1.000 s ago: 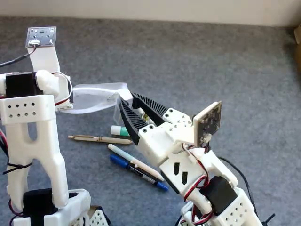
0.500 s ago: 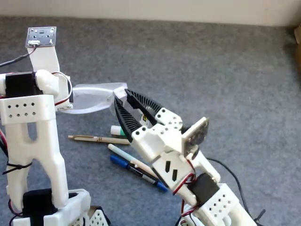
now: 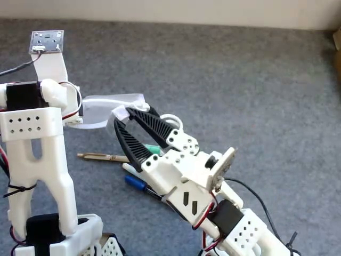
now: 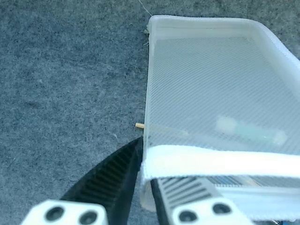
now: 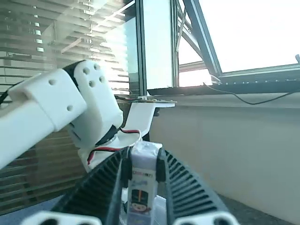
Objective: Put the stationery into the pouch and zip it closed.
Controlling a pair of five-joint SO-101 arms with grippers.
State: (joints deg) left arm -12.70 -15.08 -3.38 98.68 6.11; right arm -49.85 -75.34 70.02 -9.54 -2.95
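Observation:
A clear mesh pouch (image 3: 104, 112) hangs off the carpet, its rim pinched in my left gripper (image 4: 146, 157), which is shut on it. My right gripper (image 3: 122, 114) sits at the pouch's near end, shut on a small white printed stationery item (image 5: 142, 187). On the carpet below lie a wooden stick (image 3: 104, 157), a blue pen (image 3: 136, 183) and a green-capped marker (image 3: 152, 149), partly hidden by the right arm. Through the pouch's mesh (image 4: 211, 93) a pale green-and-white pen (image 4: 248, 132) shows; I cannot tell whether it is inside or underneath.
The left arm's white body (image 3: 37, 144) stands tall at the left, close to the loose pens. Grey carpet (image 3: 240, 80) stretches open to the right and far side. A cable (image 3: 256, 192) trails beside the right arm's base.
My right gripper has swung left, over the pens, carrying the white item up to the pouch's end. The left arm and the pouch have stayed put.

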